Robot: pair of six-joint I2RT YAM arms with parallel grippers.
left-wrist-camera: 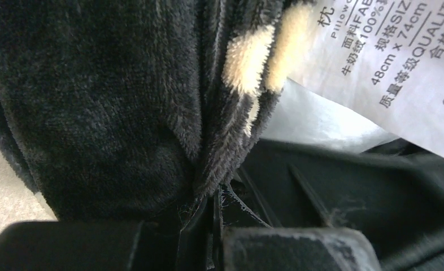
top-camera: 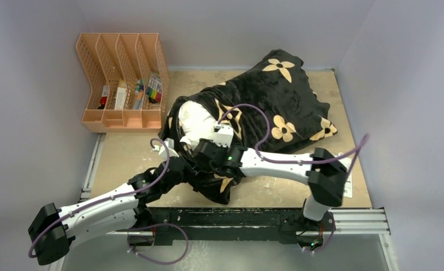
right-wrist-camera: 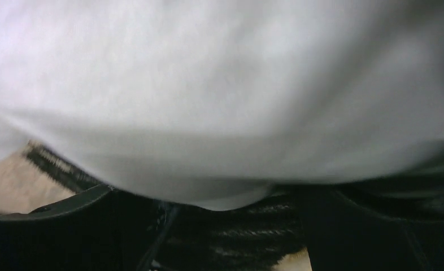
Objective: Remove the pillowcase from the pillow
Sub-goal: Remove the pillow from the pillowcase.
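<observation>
Your left arm comes in low, elbow bent. Left hand is clamped tight on a fold of the pillowcase. Your right arm stretches out leftward. Right hand sits just beside the left hand, fingers spread wide.

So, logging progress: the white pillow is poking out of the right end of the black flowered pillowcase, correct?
No. The pillow pokes out of the left end of the pillowcase, the end nearer the orange file rack; the top external view shows it.
</observation>
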